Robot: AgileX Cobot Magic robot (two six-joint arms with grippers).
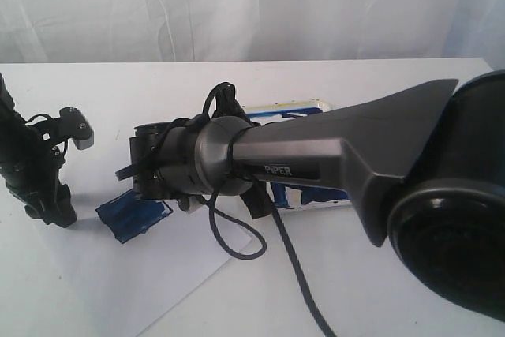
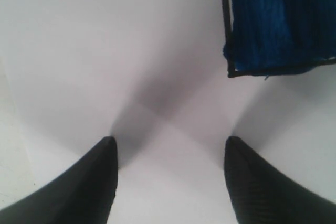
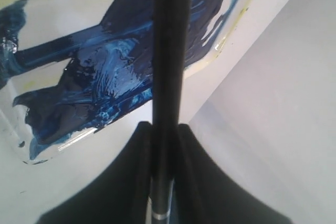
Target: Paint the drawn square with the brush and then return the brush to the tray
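One brush [image 3: 168, 51] held over the paper.
Right end effector [image 3: 167, 129] pinches it; left end effector [image 2: 170, 150] gapes wide beside the blue square [image 2: 278, 19].

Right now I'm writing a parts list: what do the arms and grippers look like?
The right arm is dark grey with white PIPER lettering, a round black joint and looping black cables. The left arm is black. The left gripper and right gripper have black tapered fingers.

Backdrop: I saw a white curtain [image 1: 237, 5] hanging in soft folds;
Furniture: a white table [image 1: 118, 84] stood in front of it; its top was plain;
Light: bright and even; shadows were soft and grey
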